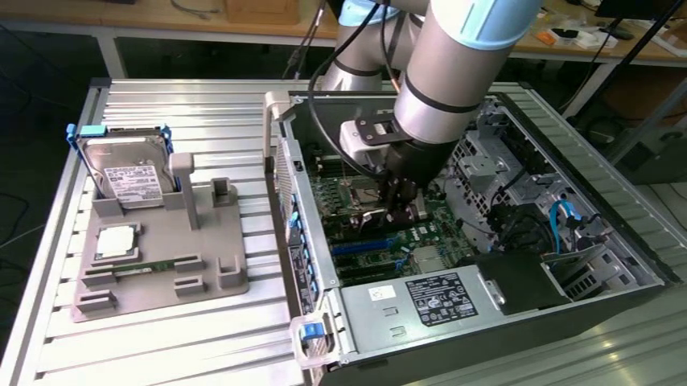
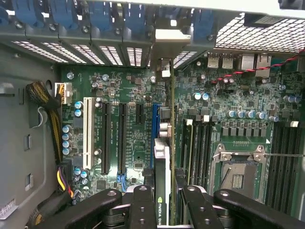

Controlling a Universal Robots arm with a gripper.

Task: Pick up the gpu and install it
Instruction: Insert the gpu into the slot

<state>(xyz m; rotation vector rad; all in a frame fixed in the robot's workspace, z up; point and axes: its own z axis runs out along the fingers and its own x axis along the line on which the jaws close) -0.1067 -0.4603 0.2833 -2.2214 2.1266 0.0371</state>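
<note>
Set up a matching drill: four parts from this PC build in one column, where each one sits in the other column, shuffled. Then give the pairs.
1. gpu
2. hard drive
3. memory stick
4. power supply

A. lying flat on the grey holder
B. mounted in a corner of the computer case, label facing up
C. gripped edge-on in the claw, above the motherboard
D. standing upright in the grey holder

Pairs: 1-C, 2-D, 3-A, 4-B
</note>
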